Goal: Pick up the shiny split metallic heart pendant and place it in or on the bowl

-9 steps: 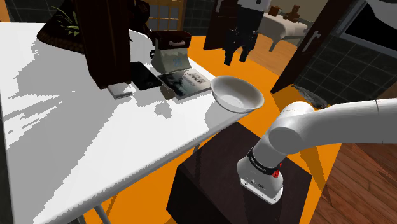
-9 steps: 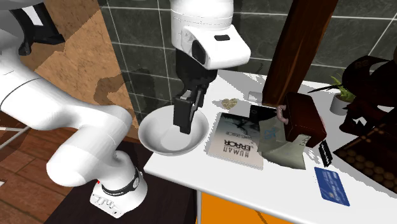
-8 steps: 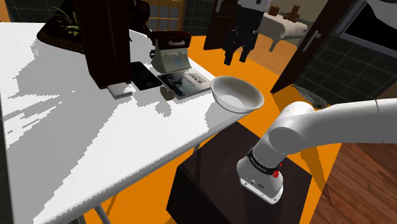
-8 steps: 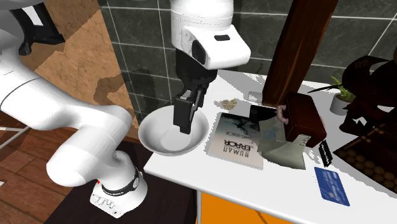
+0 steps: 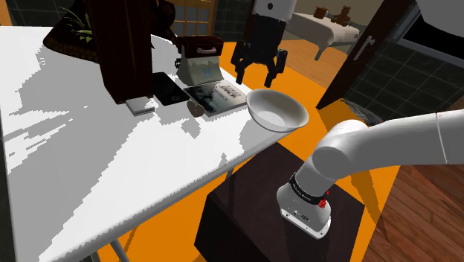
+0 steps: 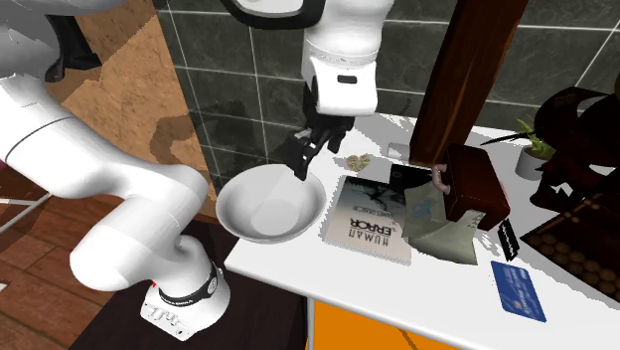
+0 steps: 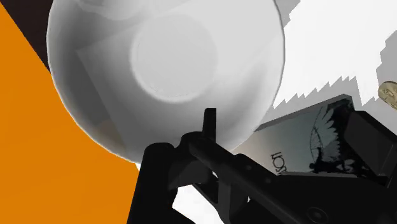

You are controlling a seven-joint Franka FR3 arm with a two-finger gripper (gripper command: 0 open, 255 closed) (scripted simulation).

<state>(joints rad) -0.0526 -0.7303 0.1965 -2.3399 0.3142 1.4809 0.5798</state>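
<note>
Moved: since a moment ago the gripper [image 5: 260,73] has moved away from above the bowl [image 6: 234,225] and swung to about 11 o'clock of it in the shoulder view, with the wrist turned. Pendant and bowl lie where they did.
Gripper: its fingers stand well apart in the shoulder view with nothing between them. In the wrist view its black parts overlap and I can't separate them.
Pendant: a small pale-gold heart [image 6: 358,160] lying on the white table [image 5: 89,164] just off the book's far corner. It sits at 2 o'clock of the bowl in the second exterior view and at 9 o'clock in the shoulder view. Its split is too small to make out, and the wrist view's edge cuts it off.
Bowl: white, at the table's edge by the stand, with part of it behind the black hand in the wrist view.
Book [image 6: 373,217]: the title HUMAN ERROR reads upside down, and one corner is under pale papers.
Post [image 6: 467,70]: dark brown, hiding the table behind it.
</note>
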